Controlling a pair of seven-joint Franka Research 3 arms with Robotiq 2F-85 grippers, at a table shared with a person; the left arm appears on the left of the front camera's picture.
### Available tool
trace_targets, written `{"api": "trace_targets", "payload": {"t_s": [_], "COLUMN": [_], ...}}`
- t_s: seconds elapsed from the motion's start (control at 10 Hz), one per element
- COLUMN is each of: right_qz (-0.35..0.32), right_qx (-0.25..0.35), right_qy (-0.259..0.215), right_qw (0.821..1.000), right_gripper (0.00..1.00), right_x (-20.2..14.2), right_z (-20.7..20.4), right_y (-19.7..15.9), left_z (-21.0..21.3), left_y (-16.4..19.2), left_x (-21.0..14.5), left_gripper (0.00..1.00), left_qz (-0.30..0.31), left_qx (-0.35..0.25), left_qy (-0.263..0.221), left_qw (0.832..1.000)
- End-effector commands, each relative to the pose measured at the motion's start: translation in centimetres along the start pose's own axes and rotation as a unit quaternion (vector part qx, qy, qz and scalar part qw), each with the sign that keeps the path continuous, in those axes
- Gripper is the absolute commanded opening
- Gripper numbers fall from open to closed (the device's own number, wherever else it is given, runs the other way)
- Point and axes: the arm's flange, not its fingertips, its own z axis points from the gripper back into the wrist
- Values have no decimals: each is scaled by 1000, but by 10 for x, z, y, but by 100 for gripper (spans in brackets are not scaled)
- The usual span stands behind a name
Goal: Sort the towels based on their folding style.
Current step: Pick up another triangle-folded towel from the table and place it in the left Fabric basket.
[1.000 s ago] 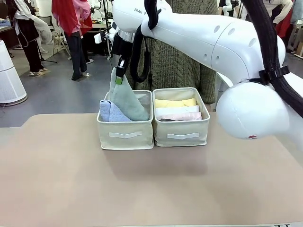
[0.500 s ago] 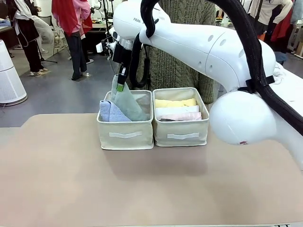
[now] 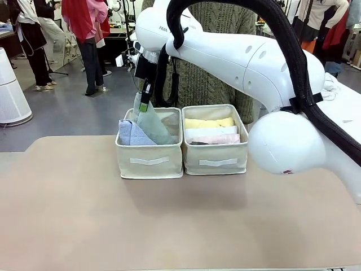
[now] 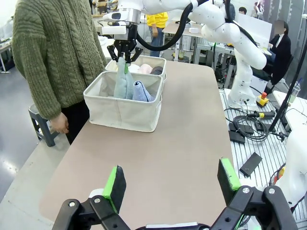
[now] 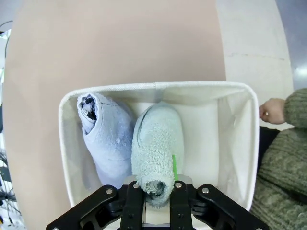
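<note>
Lower now than a moment ago, the grey-green cone [image 3: 148,123] is settling into the left box [image 3: 149,161] beside the blue cone [image 3: 130,134] while my right hand [image 3: 141,106] is pinching its tip, risking toppling if released crooked

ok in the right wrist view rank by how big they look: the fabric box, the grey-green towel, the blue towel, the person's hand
1. fabric box, largest by far.
2-3. grey-green towel and blue towel: look alike, and the grey-green one, held in the right gripper, is closer, so no ranking.
4. person's hand, smallest.
</note>
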Motion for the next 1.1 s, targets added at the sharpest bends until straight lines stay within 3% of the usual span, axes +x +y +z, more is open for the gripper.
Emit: {"api": "trace_targets", "payload": {"t_s": [0.0,1.0], "right_qz": [12,22], "right_qx": [0,27], "right_qy": [-17,-30], "right_qw": [1000,999], "right_gripper": [18,18], "right_x": [23,12], "right_z": [1,-28], "right_y": [-30,-34], "left_z": [0,0], "left_y": [-2,-2], "left_x": [2,2], "left_gripper": [100,100], "left_qz": [-3,-3], "left_qx": [4,4], "left_qy": [-6,-6], "left_qw": [1000,1000]}}
